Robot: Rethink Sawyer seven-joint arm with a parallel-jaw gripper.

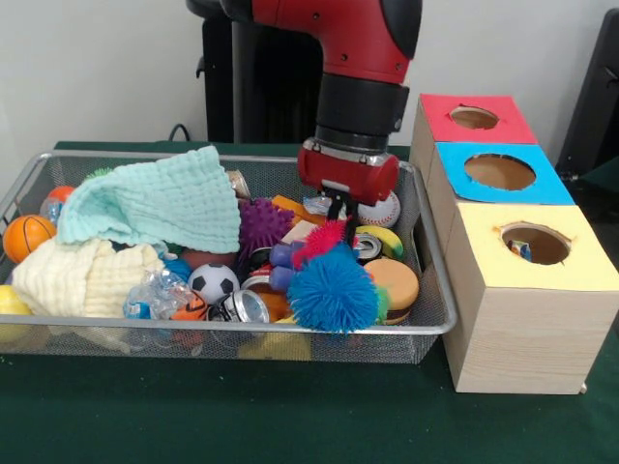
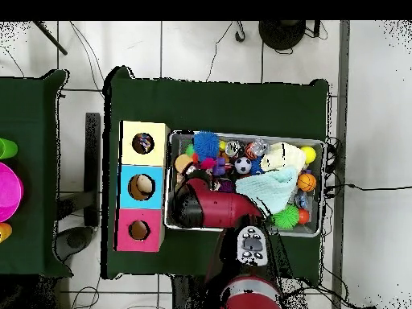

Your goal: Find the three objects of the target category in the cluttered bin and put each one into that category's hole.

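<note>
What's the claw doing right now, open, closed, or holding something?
Claw: down in the wire bin at the pink spiky toy; open, closed or holding something cannot be told.

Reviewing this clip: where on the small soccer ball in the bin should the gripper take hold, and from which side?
Probably from straight above, closing across the widest part of the soccer ball. It is round, so no side is better by shape, but crumpled plastic and a can crowd its flanks, and only its top is free.

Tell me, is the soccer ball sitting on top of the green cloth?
No, the soccer ball lies low in the bin, in front of and below the green cloth.
</note>
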